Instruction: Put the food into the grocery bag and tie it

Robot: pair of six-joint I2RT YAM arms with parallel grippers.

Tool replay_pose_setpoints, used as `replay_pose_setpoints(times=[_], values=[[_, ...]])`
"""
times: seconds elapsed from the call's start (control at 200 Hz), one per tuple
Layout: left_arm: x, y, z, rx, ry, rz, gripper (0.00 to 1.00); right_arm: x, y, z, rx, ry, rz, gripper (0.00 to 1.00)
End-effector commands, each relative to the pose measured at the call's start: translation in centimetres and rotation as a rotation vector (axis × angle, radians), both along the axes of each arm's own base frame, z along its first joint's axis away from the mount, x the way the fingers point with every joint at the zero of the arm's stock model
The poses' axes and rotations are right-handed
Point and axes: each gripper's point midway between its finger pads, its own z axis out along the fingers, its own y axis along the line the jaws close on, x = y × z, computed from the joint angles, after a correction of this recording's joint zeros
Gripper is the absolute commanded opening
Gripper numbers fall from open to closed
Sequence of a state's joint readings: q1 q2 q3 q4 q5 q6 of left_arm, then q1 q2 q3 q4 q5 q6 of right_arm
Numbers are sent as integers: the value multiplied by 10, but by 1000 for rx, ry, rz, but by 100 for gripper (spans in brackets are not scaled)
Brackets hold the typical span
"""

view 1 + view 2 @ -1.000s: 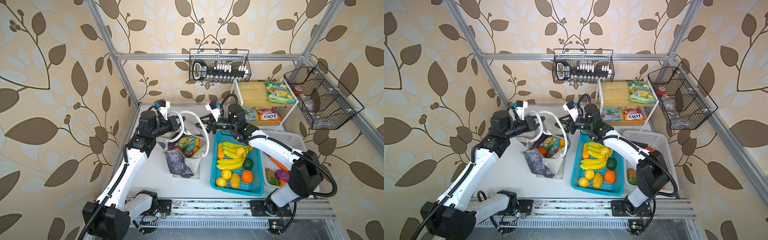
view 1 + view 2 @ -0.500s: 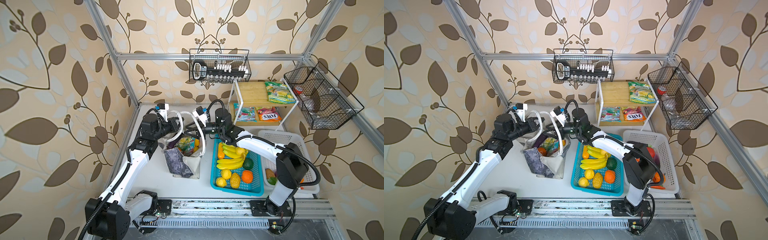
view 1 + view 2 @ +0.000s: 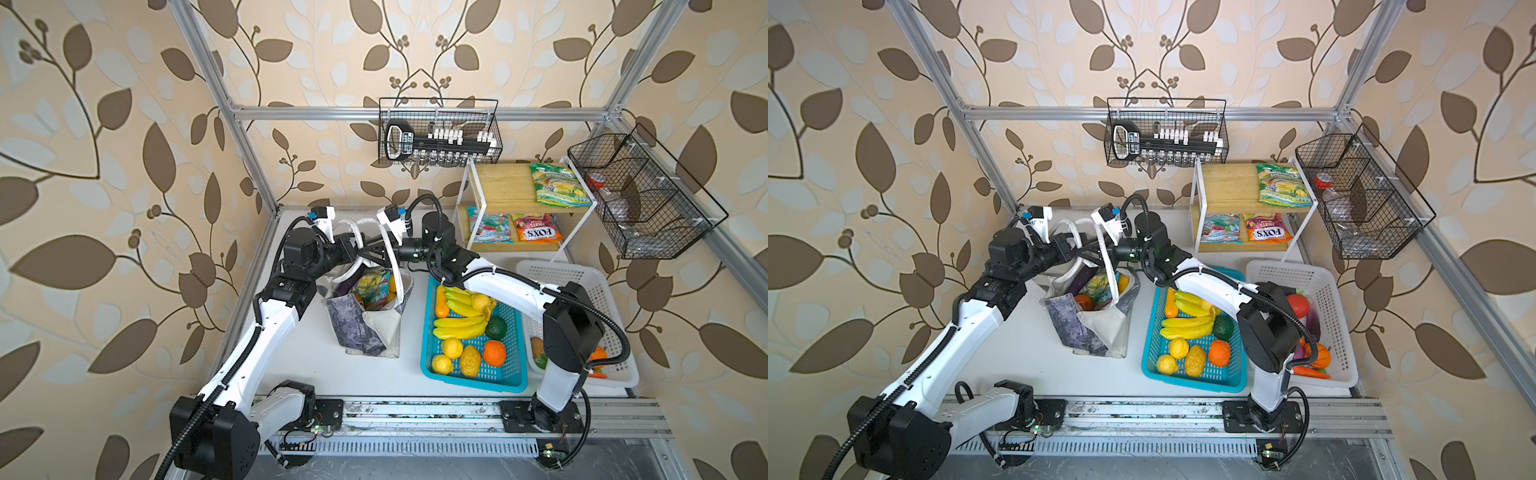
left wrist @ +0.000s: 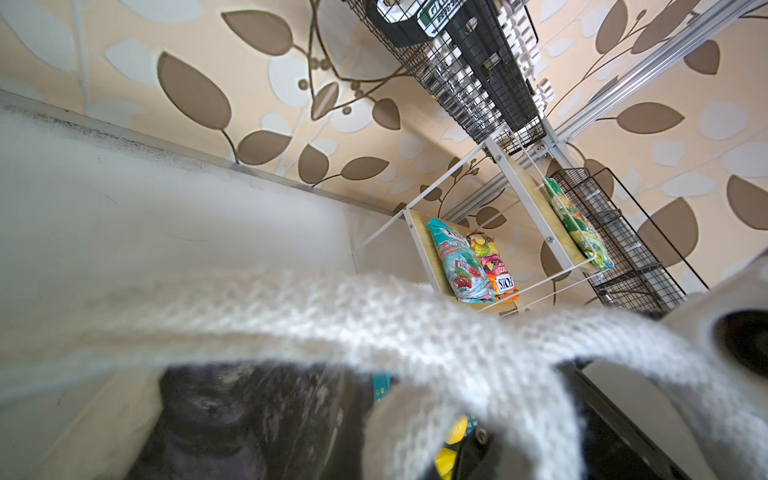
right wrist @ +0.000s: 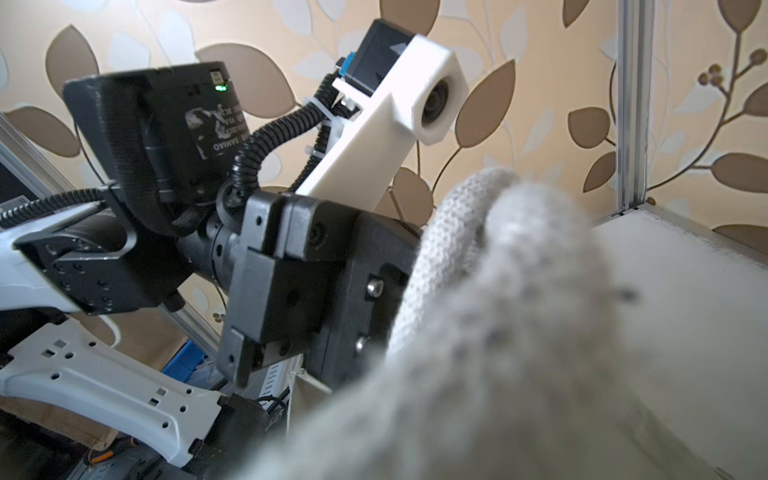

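Left claw (image 3: 360,254) is clamped on one white handle (image 3: 351,226). Opposite it, the right claw (image 3: 375,251) sits behind the other handle (image 3: 395,270); I cannot tell its grip. The grocery bag (image 3: 361,328) stands upright on the surface (image 3: 316,370) beside the blue basket (image 3: 428,361), mouth upward, food (image 3: 372,286) inside.

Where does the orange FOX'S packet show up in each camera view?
In a top view: orange FOX'S packet on the lower shelf of the white-framed rack, right of the blue packet.
In a top view: same shelf, same neighbour.
Left wrist view: on that lower shelf, against the blue packet.
Right wrist view: not in it.
Shared landmark: the white-framed rack.
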State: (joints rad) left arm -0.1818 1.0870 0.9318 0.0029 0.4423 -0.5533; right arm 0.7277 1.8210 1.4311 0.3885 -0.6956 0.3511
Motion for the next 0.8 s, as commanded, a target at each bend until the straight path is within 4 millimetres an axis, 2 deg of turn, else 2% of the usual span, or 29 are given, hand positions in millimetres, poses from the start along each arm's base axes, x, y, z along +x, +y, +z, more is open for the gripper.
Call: replay_pose_setpoints(times=[0.0,0.125,0.22,0.395,0.605,0.71,0.795], values=[[-12,-11,14,-11,-51,-64,0,1,7,4,4,-19,-20,24],[-11,-11,14,-23,-47,-60,0,3,5,-1,-9,-8,-34,5],[-12,-10,17,-25,-45,-52,0,4,-2,-4,-21,-5,-56,0],[-11,9,9,-27,36,71,0,25,-34,-16,-89,40,-235,0],[-20,30,2,-33,138,186,0,34,-73,-38,-257,65,-438,0],[-25,47,8,-52,153,262,0,34,-90,-39,-292,68,-498,0],[-27,53,21,-80,134,276,0,36,-104,-40,-323,66,-540,0]])
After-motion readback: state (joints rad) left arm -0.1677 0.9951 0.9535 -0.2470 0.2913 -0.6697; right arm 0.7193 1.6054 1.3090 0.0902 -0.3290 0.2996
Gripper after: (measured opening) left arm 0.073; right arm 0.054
